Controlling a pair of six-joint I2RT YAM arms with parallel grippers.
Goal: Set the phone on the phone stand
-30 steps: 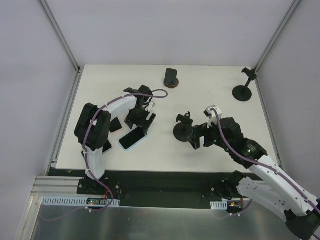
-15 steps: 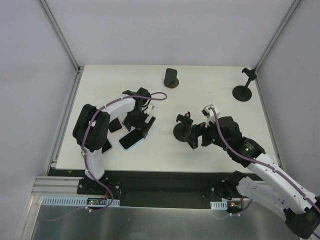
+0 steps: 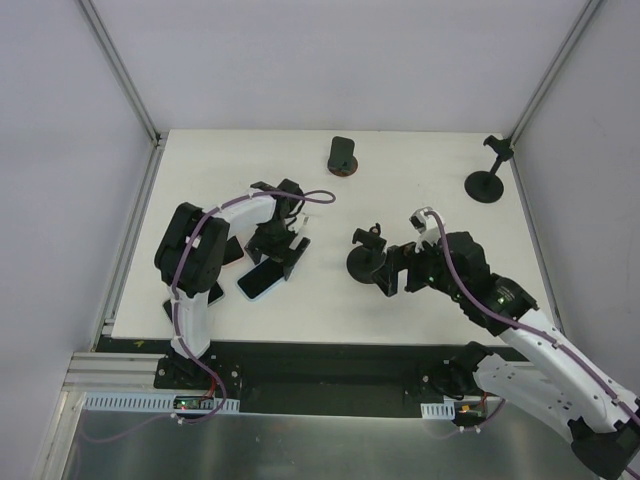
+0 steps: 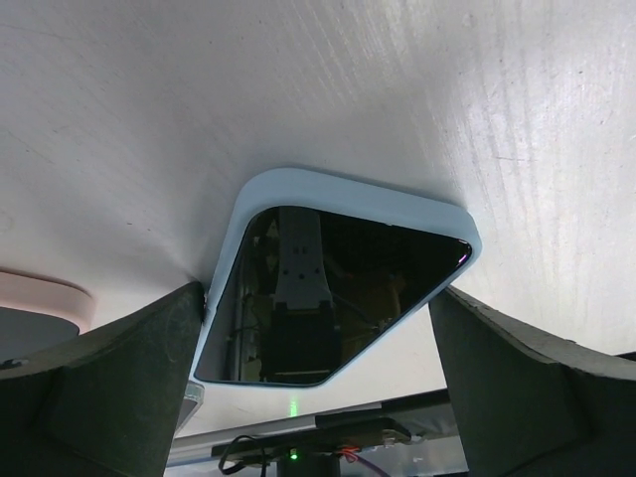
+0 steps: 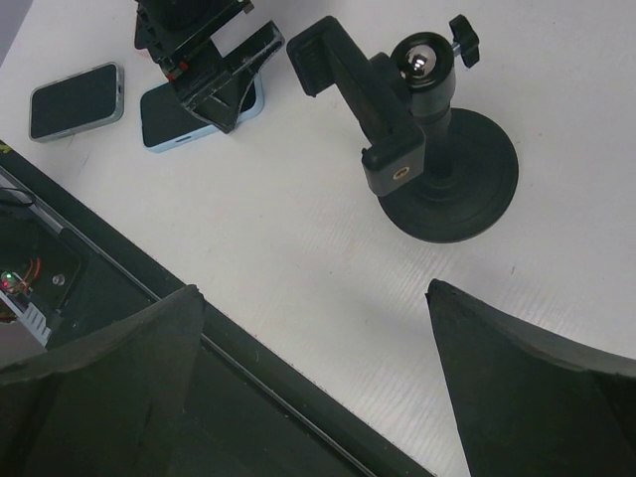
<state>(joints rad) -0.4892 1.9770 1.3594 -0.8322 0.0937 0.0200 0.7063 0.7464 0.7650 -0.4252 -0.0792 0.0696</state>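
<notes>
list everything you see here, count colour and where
light blue phone: 1, light blue case, flat, left of centre
pink-edged phone: 1, dark screen, partly under the left arm
grey-cased phone: 1, dark screen, nearer the front edge
mounted phone: 1, black, on a brown base, far centre
centre stand: 1, black, empty, mid-table
far stand: 1, black, far right corner
table: 1, white
left gripper: 1, black, open over the light blue phone
right gripper: 1, black, open beside the centre stand
</notes>
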